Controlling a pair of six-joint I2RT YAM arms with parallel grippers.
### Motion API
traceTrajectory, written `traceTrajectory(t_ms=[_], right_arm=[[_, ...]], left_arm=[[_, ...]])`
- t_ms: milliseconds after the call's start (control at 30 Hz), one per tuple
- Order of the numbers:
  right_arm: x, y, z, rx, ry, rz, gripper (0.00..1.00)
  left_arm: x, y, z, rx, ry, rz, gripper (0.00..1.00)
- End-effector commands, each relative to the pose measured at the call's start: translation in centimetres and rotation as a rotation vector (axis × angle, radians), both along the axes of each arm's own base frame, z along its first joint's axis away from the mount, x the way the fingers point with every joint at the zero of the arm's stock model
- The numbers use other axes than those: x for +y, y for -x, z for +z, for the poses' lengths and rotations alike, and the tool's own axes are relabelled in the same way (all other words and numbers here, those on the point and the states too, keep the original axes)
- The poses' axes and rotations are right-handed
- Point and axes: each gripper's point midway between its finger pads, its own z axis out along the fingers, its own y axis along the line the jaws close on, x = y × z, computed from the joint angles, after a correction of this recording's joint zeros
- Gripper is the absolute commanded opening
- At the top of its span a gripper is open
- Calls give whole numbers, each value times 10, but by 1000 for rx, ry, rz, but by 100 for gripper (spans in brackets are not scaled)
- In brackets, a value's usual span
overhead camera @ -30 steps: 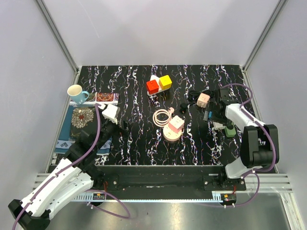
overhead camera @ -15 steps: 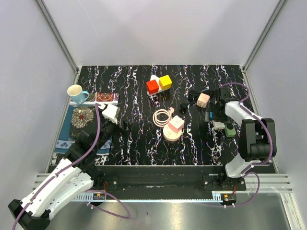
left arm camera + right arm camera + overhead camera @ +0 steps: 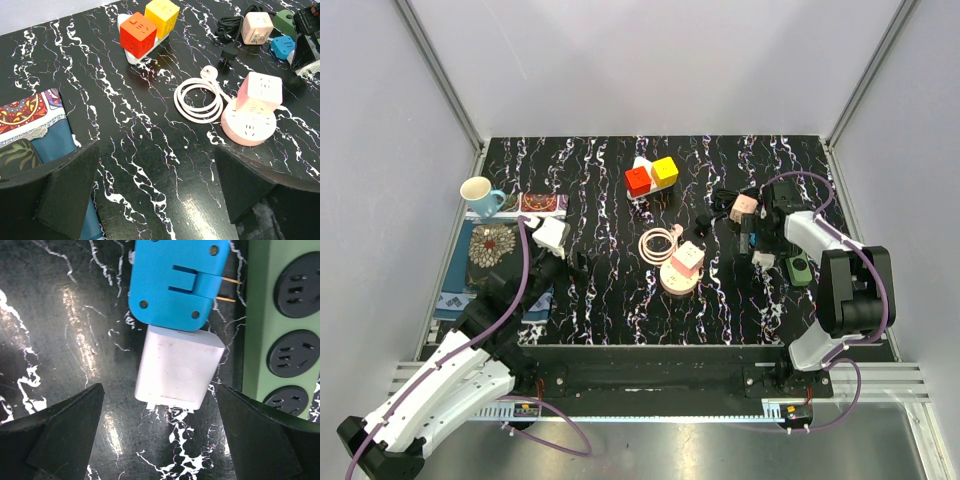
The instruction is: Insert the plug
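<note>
Hanging spread wide over the right side of the black, white-veined tabletop [image 3: 610, 290], the right pincer [image 3: 159, 390] grips nothing; its two dark fingers flank one white block [image 3: 177, 367] lying flat beneath it. Touching that block's far edge is one blue plug [image 3: 175, 282], also flat on the tabletop. Its two brass prongs point toward the right of the wrist view, straight at the side wall of one green power strip [image 3: 285, 325], and sit in no socket. The prongs run across the frame while the strip's long axis runs up and down it, at right angles. Three round black socket faces of the strip show, the lowest partly cut off by a finger. No writing can be read on the plug, the block or the strip. Well apart on the left, the left pincer [image 3: 156, 150] is likewise spread wide and holds nothing, above the tabletop. Ahead of it lies one white cable coil [image 3: 200, 97], just beside one pink round socket base [image 3: 247, 127] that carries one pink cube [image 3: 260, 90]. Farther off, one red cube [image 3: 137, 32] and one yellow cube [image 3: 161, 12] share a white base — the red one bears socket slots. One pale pink adapter [image 3: 257, 27] with a black cord [image 3: 230, 32] lies near the right arm. At the tabletop's left edge are patterned cloths [image 3: 490, 260] and one mug [image 3: 480, 192].
</note>
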Motion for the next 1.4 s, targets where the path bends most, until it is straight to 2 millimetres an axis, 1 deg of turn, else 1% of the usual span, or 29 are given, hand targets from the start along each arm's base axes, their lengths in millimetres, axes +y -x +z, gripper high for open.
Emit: traceTrajectory(t_ms=[0,100,233,333,400,467,500,567,600,700,733,767,833,867,900,967,1000,1067,1100,1167,1200,1233,1267,1300,1333,1367], right_arm=[[-13,-12,2,-55,58,-108,100],[-13,-14,-5,-55,47,-161,99],[-4,-16,-14,-39,2,-160,97],[-2,-16,-15,-36,-10,-159,93],[-1,-15,-14,-37,-19,-159,87],[1,-14,-12,-38,-30,-158,79],[3,-14,-10,-39,-39,-159,67],[6,-11,-6,-42,-60,-160,54],[8,-9,-5,-44,-70,-157,45],[17,-7,9,-69,-121,-133,33],[21,-6,18,-90,-144,-120,26],[26,-6,24,-101,-172,-106,24],[35,-5,43,-144,-221,-74,20],[39,-4,50,-158,-237,-57,20],[42,-4,64,-193,-254,-36,19],[54,1,78,-207,-307,12,20],[59,2,92,-242,-324,42,19],[73,10,105,-247,-371,101,20],[79,12,119,-278,-388,145,20],[101,23,132,-277,-450,238,20],[108,25,142,-293,-465,276,20],[119,34,147,-277,-493,319,20],[126,37,151,-274,-505,349,20],[141,47,158,-264,-537,408,20],[148,51,163,-260,-559,437,20],[155,56,167,-251,-584,464,20]], left_arm=[[-3,-4,9,-44,14,-7,99],[-2,-5,8,-42,10,-4,99],[-2,-5,7,-40,6,-4,99],[-3,-5,7,-39,7,-9,99],[-4,-4,7,-41,7,-15,99],[-5,-4,6,-37,4,-25,99],[-6,-4,5,-38,3,-28,99],[-8,-2,6,-43,-2,-48,99],[-10,-1,5,-42,-4,-62,99],[-19,7,8,-62,-11,-140,99],[-22,9,7,-66,-12,-164,99],[-23,9,7,-68,-10,-169,99],[-27,12,7,-81,-17,-205,99],[-30,13,7,-89,-21,-225,99],[-34,16,7,-92,-24,-259,99],[-38,17,10,-114,-37,-291,99],[-44,19,10,-116,-44,-333,99],[-48,20,13,-159,-104,-390,99],[-52,20,10,-155,-125,-417,99],[-57,19,9,-182,-177,-465,99],[-63,24,15,-205,-183,-514,99],[-66,24,17,-243,-226,-545,99],[-70,29,17,-254,-249,-580,99],[-73,27,25,-281,-269,-589,99],[-77,31,28,-321,-310,-625,99],[-79,31,29,-322,-330,-638,99]])
